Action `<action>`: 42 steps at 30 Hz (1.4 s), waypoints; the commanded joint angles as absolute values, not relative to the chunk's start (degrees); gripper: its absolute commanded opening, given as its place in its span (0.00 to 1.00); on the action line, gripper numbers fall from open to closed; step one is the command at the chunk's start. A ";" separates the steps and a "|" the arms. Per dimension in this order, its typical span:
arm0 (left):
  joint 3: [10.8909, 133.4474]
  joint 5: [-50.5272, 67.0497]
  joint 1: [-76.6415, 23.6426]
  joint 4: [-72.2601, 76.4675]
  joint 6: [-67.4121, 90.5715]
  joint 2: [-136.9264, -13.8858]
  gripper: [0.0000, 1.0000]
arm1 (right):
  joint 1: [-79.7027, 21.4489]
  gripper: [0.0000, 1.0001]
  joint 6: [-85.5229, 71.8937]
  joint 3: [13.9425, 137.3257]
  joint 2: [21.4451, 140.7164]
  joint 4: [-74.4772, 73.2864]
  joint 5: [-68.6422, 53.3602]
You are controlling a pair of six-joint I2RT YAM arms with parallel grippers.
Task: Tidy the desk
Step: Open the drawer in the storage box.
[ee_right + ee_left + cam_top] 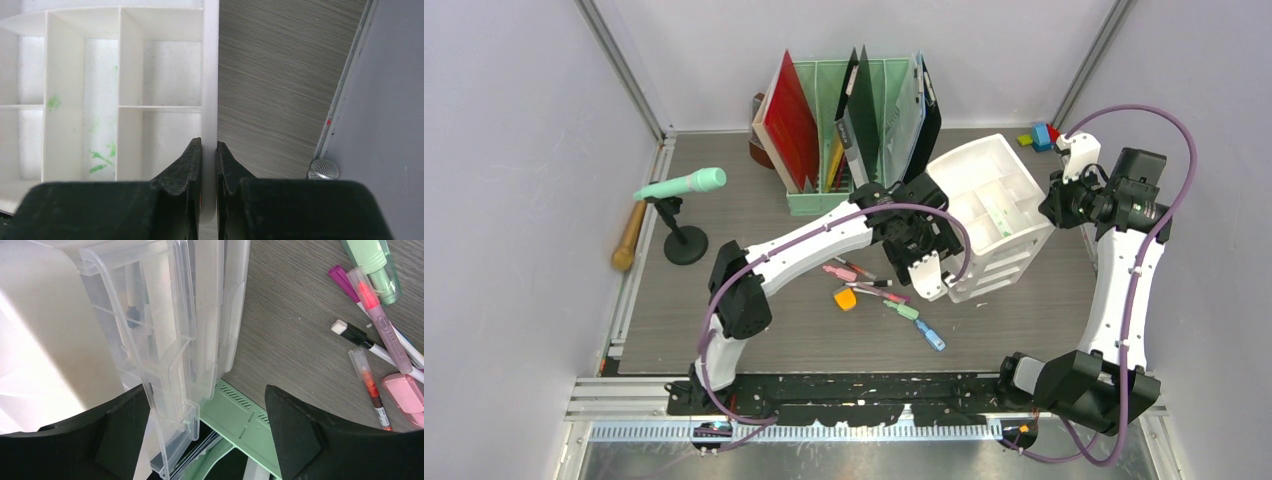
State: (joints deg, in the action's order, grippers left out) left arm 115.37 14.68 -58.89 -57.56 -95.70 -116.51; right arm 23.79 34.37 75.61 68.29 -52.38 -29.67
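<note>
The surface (804,340) spreads between the pale walls, beyond the arm bases, and is cluttered. The right claw (209,150) is clenched on the right wall of the white drawer unit (994,200). The left claw (205,405) is released, straddling the unit's clear drawer front. If that thin-wall pinch slips, the unit could skid or tip onto the loose pens (874,290) just left of it. The green file rack (819,205) crowds it from behind, and a microphone (684,184) stands well to the left.
</note>
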 commanded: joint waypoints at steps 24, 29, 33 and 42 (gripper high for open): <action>109.04 13.55 -60.51 -67.13 -90.66 -105.47 0.86 | 23.38 0.00 34.59 76.13 72.54 -54.23 -23.33; 107.40 11.42 -61.28 -60.94 -82.57 -103.74 0.94 | 23.38 0.01 32.84 77.37 72.47 -54.34 -24.61; 106.59 8.40 -62.19 -54.94 -72.47 -101.71 0.99 | 23.39 0.00 31.53 78.58 72.14 -54.59 -25.35; 100.81 -0.27 -62.38 -46.20 -40.95 -90.76 1.00 | 23.38 0.07 29.25 79.20 71.72 -53.37 -25.09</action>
State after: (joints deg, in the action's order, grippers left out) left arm 105.16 7.03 -62.19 -53.43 -59.02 -98.94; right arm 23.57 31.44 78.43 70.91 -53.82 -29.08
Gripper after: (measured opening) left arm 0.995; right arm 0.161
